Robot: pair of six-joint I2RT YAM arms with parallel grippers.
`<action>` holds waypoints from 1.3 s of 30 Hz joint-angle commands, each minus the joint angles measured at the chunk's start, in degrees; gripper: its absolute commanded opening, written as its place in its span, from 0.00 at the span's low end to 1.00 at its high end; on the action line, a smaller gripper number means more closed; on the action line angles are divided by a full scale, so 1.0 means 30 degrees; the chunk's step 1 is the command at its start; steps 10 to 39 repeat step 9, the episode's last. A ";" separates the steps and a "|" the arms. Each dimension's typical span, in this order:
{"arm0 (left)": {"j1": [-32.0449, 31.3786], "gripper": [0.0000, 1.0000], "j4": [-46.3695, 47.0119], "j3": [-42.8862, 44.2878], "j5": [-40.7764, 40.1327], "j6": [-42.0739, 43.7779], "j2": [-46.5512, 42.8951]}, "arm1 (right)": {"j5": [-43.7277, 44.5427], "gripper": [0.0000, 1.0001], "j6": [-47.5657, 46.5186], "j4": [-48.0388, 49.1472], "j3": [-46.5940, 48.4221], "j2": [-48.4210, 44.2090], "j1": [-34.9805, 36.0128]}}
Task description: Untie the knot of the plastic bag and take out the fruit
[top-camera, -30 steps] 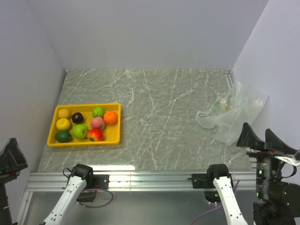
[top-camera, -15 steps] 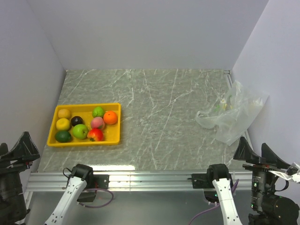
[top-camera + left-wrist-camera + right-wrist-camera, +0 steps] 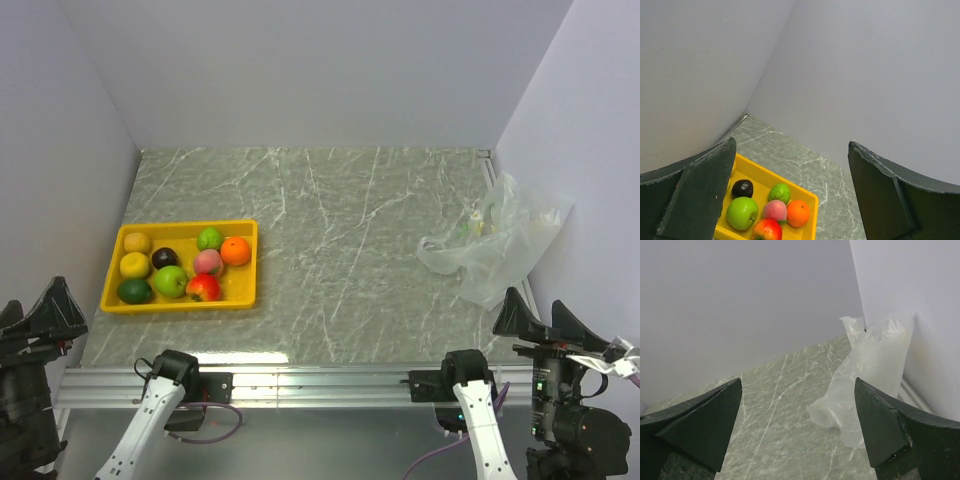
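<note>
Showing both arms drawn in at the near edge of the grey-green marbled table [image 3: 340,220], well apart from the work. The left gripper [image 3: 32,315] and the right gripper [image 3: 542,322] each stand with jaws spread wide and nothing between them. The thin, crinkly, transparent plastic bag [image 3: 495,245] lies slack against the right wall [image 3: 590,150], apparently empty. No knot can be made out in its handle strips. The small round fruit [image 3: 171,280] (two light green, one orange, one dark purple, one pink, one red) sit in the shallow yellow plastic tray [image 3: 180,305] at far left, beside two yellow fruits [image 3: 134,264] and a dark green fruit [image 3: 134,290]. The task reads as complete save for parking. Any withdrawal should take the right arm clear of the bag's loose edge and the left arm clear of the tray rim.
</note>
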 commanded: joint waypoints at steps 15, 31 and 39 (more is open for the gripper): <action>-0.0015 0.99 0.1276 -0.0603 0.0198 0.0319 0.0386 | -0.0205 1.00 0.0167 0.1522 -0.0638 0.0444 -0.0010; -0.0015 0.99 0.1276 -0.0603 0.0198 0.0319 0.0386 | -0.0205 1.00 0.0167 0.1522 -0.0638 0.0444 -0.0010; -0.0015 0.99 0.1276 -0.0603 0.0198 0.0319 0.0386 | -0.0205 1.00 0.0167 0.1522 -0.0638 0.0444 -0.0010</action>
